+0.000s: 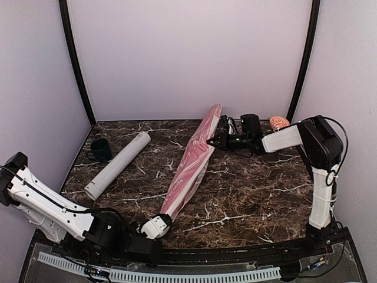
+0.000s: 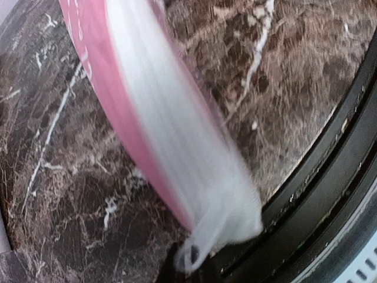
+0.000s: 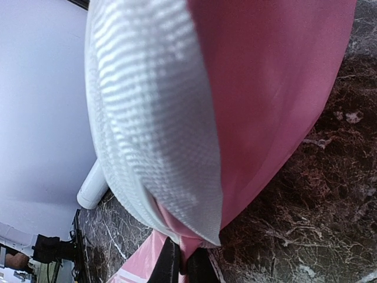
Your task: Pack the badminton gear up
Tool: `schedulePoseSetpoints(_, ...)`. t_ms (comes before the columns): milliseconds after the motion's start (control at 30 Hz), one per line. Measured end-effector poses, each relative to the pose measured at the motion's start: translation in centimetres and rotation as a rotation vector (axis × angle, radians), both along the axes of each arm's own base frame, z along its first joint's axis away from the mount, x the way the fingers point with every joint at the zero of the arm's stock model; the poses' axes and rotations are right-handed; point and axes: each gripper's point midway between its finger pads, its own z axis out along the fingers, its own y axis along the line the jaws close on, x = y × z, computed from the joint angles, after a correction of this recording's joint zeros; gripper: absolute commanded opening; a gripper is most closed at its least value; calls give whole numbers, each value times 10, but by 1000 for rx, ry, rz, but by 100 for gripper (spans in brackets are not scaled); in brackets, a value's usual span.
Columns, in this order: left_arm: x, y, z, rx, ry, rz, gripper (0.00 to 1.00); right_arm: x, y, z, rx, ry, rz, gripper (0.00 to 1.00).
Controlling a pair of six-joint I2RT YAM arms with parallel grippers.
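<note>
Fingers of left gripper (image 1: 165, 219): pinched shut on the narrow near end of the pink cover (image 1: 191, 162).
Fingers of right gripper (image 3: 182, 268): clamped on the cover's fabric edge towards its far end.
Cover position: on edge, diagonal across the marble table (image 1: 259, 194).
Grey tube (image 1: 118, 165): lying left of the cover, apart; green cup (image 1: 101, 150) nearby.

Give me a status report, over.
Left pincer shut on cover, near end. Right pincer shut on far edge. Tube lies apart, left. Nothing blocking.
</note>
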Motion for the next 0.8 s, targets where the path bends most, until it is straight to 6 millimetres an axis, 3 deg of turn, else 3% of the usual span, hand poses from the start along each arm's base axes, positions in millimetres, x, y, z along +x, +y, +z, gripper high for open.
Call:
schedulePoseSetpoints(100, -4, 12, -4, 47, 15, 10, 57, 6, -5, -9, -24, 8, -24, 7)
schedulePoseSetpoints(267, -4, 3, 8, -23, 19, -7, 96, 13, -24, -47, -88, 92, -79, 48)
schedulePoseSetpoints(400, 14, -8, 45, -266, 55, 19, 99, 6, -27, -73, -154, 168, -84, 65)
schedulePoseSetpoints(533, 40, -4, 77, -483, 54, 75, 99, 3, -27, -69, -178, 161, -87, 79)
schedulePoseSetpoints(600, 52, 0, 84, -541, 50, 101, 99, -4, -32, -68, -197, 164, -91, 82)
schedulePoseSetpoints(667, 62, 4, 85, -565, 50, 128, 99, -12, -42, -65, -225, 172, -100, 92)
schedulePoseSetpoints(800, 84, 9, 81, -576, 80, 182, 99, -34, -63, -51, -264, 161, -113, 99)
